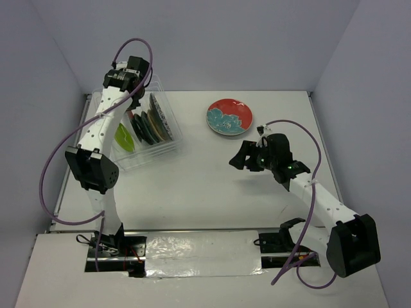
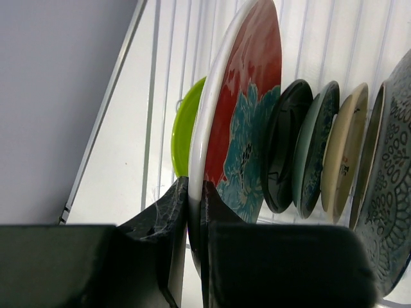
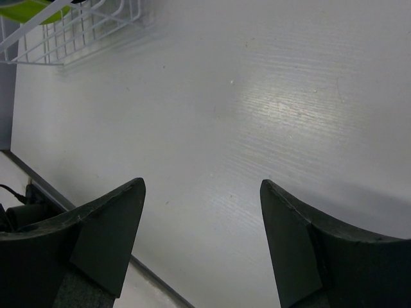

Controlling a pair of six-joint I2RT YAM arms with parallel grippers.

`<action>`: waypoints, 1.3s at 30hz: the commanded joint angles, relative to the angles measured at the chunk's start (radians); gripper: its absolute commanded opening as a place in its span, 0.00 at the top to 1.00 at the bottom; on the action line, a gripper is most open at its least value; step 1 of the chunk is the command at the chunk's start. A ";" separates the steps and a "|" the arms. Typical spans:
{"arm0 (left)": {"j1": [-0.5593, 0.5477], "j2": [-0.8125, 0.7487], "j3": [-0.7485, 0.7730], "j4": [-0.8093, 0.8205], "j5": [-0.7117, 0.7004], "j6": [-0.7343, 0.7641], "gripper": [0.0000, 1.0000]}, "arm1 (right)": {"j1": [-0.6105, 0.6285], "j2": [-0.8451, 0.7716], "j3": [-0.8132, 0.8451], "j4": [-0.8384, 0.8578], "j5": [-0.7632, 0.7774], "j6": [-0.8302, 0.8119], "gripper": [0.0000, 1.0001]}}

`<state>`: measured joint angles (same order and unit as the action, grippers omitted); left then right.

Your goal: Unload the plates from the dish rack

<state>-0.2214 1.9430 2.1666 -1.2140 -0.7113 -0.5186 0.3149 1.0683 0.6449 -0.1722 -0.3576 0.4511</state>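
While upright, plates [image 2: 247, 115] (six) in rack [image 1: 149, 156]

We see open desk [image 1: 212, 186] right of the dish rack [image 1: 151, 156]; inside it the plates [image 2: 244, 115] stand packed close, the gaps seemingly too narrow for jaws.

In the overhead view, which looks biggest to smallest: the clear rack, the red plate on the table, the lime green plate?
Dish rack
Red plate
Lime green plate, tilted, so true size unsure

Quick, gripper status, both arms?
Left gripper: shut on the red floral plate standing in the dish rack.
Right gripper: open, holding nothing, above the table.
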 commanded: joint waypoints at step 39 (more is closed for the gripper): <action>-0.001 -1.173 -1.177 1.289 1.279 -0.333 1.00 | 0.282 0.015 0.228 0.255 0.058 0.049 0.13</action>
<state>-0.2268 0.8288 0.9386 -0.3077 0.4431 -0.7177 0.5873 1.0977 0.8627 0.1169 -0.3832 0.5529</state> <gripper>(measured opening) 0.212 0.871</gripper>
